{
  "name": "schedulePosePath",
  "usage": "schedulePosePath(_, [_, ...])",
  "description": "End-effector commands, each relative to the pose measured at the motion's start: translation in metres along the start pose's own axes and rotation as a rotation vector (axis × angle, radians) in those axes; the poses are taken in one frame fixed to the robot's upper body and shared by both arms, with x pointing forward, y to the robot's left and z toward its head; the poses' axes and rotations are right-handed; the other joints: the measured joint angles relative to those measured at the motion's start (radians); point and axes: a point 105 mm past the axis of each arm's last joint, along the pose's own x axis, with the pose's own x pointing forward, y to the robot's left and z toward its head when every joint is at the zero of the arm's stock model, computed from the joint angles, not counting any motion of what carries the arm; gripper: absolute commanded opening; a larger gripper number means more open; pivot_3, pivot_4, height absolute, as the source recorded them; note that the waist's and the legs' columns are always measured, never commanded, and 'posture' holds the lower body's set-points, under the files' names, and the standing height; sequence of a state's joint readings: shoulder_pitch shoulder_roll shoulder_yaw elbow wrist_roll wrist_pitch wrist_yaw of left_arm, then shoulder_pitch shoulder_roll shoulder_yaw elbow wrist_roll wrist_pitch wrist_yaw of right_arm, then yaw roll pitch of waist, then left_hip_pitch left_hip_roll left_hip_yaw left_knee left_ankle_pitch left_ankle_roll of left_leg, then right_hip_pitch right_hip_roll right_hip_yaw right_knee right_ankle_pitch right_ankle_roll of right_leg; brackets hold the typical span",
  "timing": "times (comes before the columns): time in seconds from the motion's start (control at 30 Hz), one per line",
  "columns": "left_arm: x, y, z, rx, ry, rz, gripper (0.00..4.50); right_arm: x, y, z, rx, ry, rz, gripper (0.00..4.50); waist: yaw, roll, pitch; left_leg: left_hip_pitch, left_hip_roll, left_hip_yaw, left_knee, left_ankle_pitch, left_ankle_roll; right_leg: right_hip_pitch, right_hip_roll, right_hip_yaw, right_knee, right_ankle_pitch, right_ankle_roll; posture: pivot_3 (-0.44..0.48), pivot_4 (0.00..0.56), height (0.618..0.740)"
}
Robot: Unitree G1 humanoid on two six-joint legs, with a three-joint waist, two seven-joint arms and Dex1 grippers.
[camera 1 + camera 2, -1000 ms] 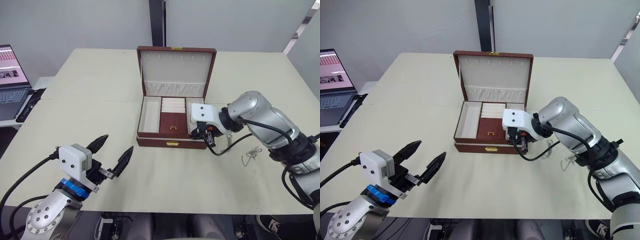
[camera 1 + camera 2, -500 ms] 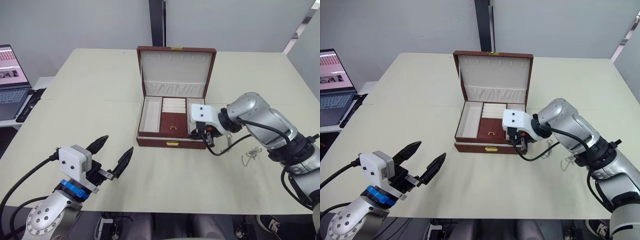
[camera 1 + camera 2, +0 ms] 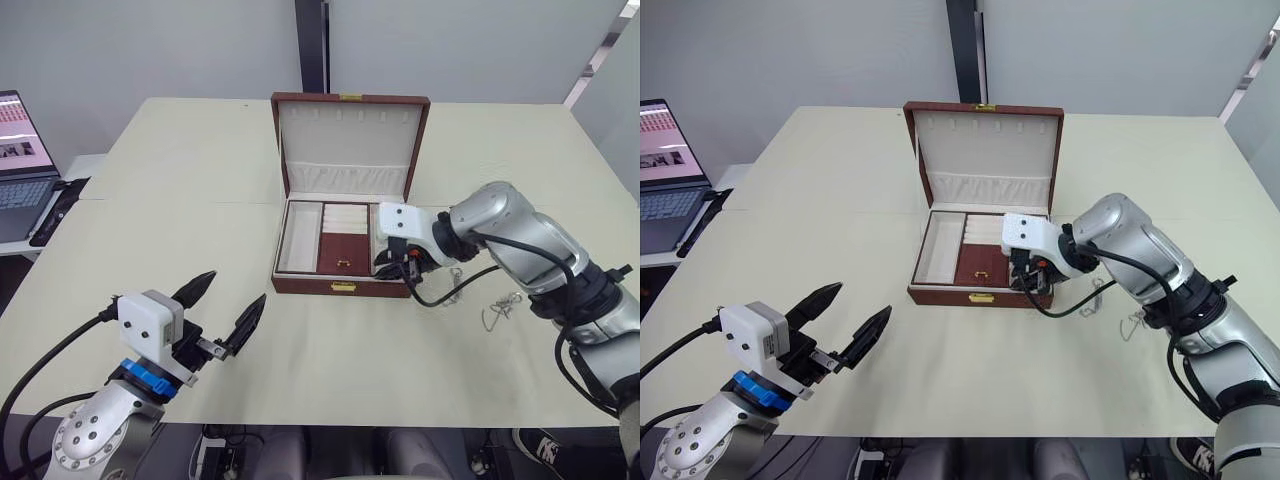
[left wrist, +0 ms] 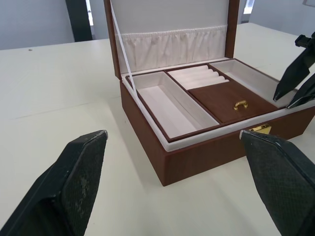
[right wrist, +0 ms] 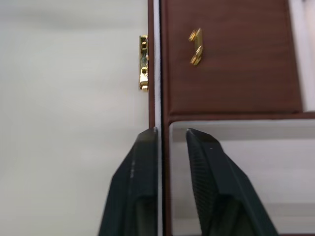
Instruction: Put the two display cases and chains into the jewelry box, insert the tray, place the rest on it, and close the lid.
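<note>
The jewelry box (image 3: 310, 285) stands open in the middle of the table, its lid (image 3: 348, 135) upright. The tray (image 3: 298, 238) sits inside it, with its brown panel and gold pull (image 3: 343, 262) in the middle. My right gripper (image 3: 397, 264) is at the box's front right corner. Its fingers (image 5: 142, 187) straddle the front wall, one outside and one in the tray's right section, opening. Thin silver chains (image 3: 503, 308) lie on the table right of the box. My left gripper (image 3: 236, 287) hangs open near the table's front left. The display cases are out of view.
A laptop (image 3: 20, 150) sits on a side desk at the far left. The cream table (image 3: 180, 200) has free room left of the box and in front of it. The right arm's black cable (image 3: 450, 290) loops over the table beside the box.
My right gripper has moved a little left and away, and the tray's front has settled down into the jewelry box. The left gripper has stayed where it was.
</note>
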State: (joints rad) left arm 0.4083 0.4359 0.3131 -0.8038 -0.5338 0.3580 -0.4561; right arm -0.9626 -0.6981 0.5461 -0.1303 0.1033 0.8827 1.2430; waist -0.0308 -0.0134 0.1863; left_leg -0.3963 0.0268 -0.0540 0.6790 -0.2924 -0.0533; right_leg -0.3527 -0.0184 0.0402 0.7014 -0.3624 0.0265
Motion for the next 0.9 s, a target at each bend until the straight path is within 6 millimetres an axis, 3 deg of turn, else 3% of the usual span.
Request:
schedulePosePath(0.03, [0.000,0.001,0.006,0.023,-0.029,-0.010,4.50,-0.022,-0.010,0.019,0.007,-0.085,-0.050,2.03,0.000,0.000,0.000,0.000,0.000,0.000,0.000,0.000,0.000,0.000,0.000,0.000,0.000,0.000,0.000,0.000,0.150,0.740])
schedulePosePath(0.13, [0.003,0.002,0.007,0.030,-0.032,-0.026,4.50,-0.026,-0.017,0.024,0.057,-0.174,-0.087,2.86,0.000,0.000,0.000,0.000,0.000,0.000,0.000,0.000,0.000,0.000,0.000,0.000,0.000,0.000,0.000,0.000,0.150,0.740])
schedulePosePath(0.27, [0.008,0.004,0.009,0.033,-0.039,-0.050,4.50,-0.023,-0.038,0.041,0.106,-0.470,-0.199,4.03,-0.002,-0.001,-0.001,0.001,0.000,0.000,-0.001,0.000,0.000,0.000,0.000,0.000,0.000,0.000,0.000,0.000,0.150,0.740])
schedulePosePath(0.33, [0.010,0.005,0.009,0.033,-0.041,-0.059,4.50,-0.020,-0.040,0.043,0.104,-0.542,-0.212,4.03,-0.002,-0.001,-0.001,0.000,0.000,0.000,-0.001,0.000,0.000,0.000,0.001,0.000,0.000,0.000,0.000,0.000,0.150,0.740])
schedulePosePath(0.47, [0.013,0.005,0.009,0.038,-0.042,-0.077,4.50,-0.013,-0.038,0.050,0.136,-0.726,-0.203,3.05,-0.002,-0.001,-0.001,-0.001,0.000,0.001,-0.001,0.000,0.000,-0.001,0.000,0.000,-0.001,0.000,0.000,0.000,0.150,0.740])
schedulePosePath(0.6, [0.015,0.008,0.010,0.045,-0.044,-0.086,4.50,0.010,-0.038,0.040,0.159,-0.735,-0.209,1.79,-0.002,-0.001,-0.001,0.000,0.001,0.001,-0.001,0.000,0.000,0.000,0.000,0.000,-0.001,0.000,0.000,0.000,0.150,0.740])
schedulePosePath(0.83, [0.016,0.010,0.010,0.051,-0.042,-0.093,4.50,0.034,-0.035,0.024,0.171,-0.676,-0.207,0.05,-0.002,-0.001,-0.001,0.000,0.001,0.001,-0.001,0.000,0.000,-0.001,0.001,0.000,0.000,0.000,0.000,0.000,0.150,0.740])
schedulePosePath(0.9, [0.016,0.010,0.010,0.052,-0.043,-0.094,4.50,0.045,-0.032,0.013,0.182,-0.622,-0.197,0.02,-0.002,-0.001,-0.001,0.000,0.001,0.001,-0.001,0.000,0.000,-0.001,0.001,0.000,0.000,0.000,0.000,0.000,0.150,0.740])
